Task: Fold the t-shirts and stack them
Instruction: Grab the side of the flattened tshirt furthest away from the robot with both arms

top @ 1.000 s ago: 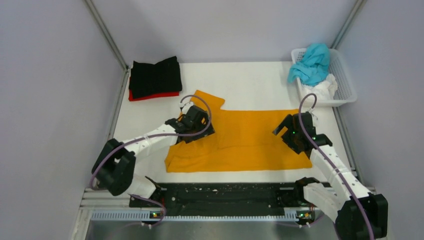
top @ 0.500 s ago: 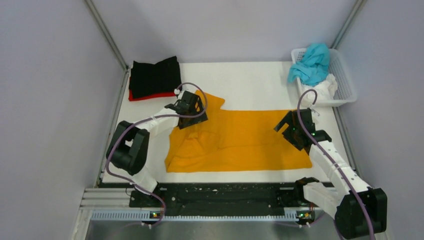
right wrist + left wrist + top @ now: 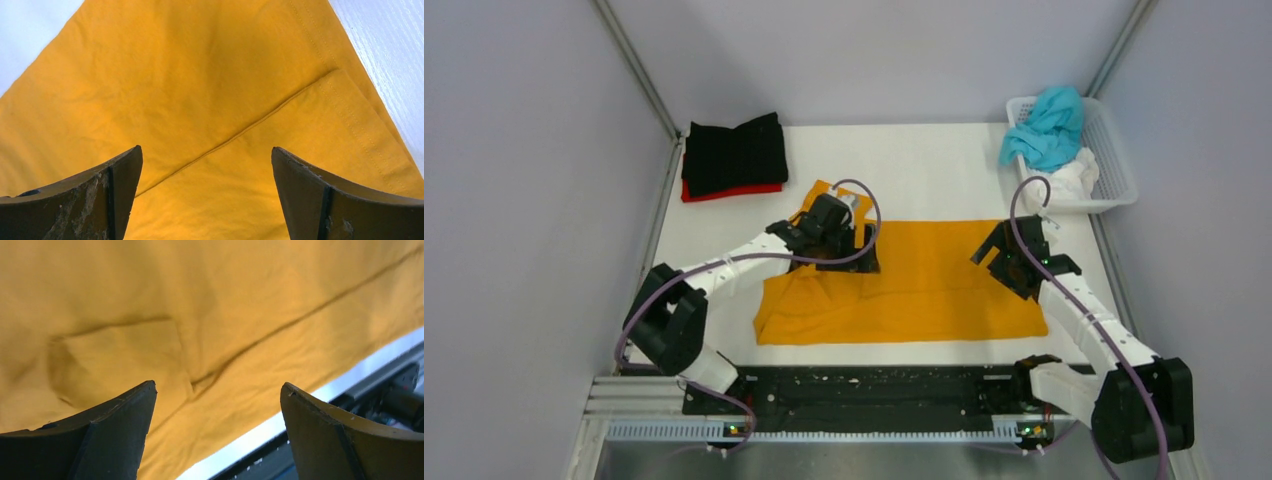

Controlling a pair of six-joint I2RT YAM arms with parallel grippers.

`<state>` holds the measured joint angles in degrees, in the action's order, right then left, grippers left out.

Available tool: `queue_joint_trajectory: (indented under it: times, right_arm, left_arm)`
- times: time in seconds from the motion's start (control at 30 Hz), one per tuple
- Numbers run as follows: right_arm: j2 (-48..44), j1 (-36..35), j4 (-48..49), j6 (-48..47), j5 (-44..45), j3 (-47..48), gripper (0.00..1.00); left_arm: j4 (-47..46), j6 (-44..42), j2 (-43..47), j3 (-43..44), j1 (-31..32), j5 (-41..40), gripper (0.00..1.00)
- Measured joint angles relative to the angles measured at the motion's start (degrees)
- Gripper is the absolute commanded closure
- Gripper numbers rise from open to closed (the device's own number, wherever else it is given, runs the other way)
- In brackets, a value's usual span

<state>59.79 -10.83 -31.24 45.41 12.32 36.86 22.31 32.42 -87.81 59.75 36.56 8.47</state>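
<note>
Orange t-shirt [image 3: 934, 285] lies spread across the middle of the white counter [image 3: 924, 165], its left part rumpled and creased. At upper left, well apart from it, a folded black t-shirt [image 3: 734, 150] sits on a red t-shirt [image 3: 729, 191]. The left arm [image 3: 734, 262] reaches rightward over the shirt's upper left corner, and the left tool [image 3: 856, 250] is above the fabric with its fingers apart, holding nothing. The right tool [image 3: 996, 255] hovers over the shirt's right end, fingers likewise apart. At upper right, a white lattice basket [image 3: 1116, 165] holds a teal t-shirt [image 3: 1049, 125] and a white t-shirt [image 3: 1072, 180].
</note>
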Motion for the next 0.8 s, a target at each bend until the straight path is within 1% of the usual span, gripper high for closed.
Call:
queue_joint_trajectory:
  times: [0.07,0.13,0.3,0.47,0.53,0.63,0.7,0.8]
  right_arm:
    - [0.8,0.0,0.4,-0.2,0.0,0.0,0.01]
    - [1.6,0.0,0.7,-0.3,0.0,0.0,0.01]
    - [3.1,0.0,2.2,-0.3,0.0,0.0,0.01]
    - [4.5,0.0,3.4,-0.2,-0.1,0.0,0.01]
    - [5.1,0.0,3.7,-0.2,-0.2,0.0,0.01]
    - [5.5,0.0,3.9,-0.2,-0.1,0.0,0.01]
    - [5.6,0.0,3.8,-0.2,0.0,0.2,0.01]
    - [6.6,0.1,3.8,-0.5,0.3,1.7,0.01]
  left_arm:
    - [0.2,-0.1,-0.5,-0.8,2.6,1.2,0.01]
    - [1.8,0.0,-1.7,-1.7,2.9,0.2,0.01]
    - [6.1,0.0,-4.7,-2.7,-0.2,-6.0,0.01]
    - [4.4,-0.6,-4.9,-2.7,-5.2,-8.7,0.01]
    - [4.0,-1.1,-6.4,-1.4,-7.1,-9.7,0.01]
    - [3.3,-2.5,-11.2,2.5,-9.3,-10.3,0.01]
    - [3.5,-3.5,-14.8,6.0,-10.5,-10.5,0.01]
    - [3.6,-5.3,-17.9,11.8,-11.7,-10.7,0.01]
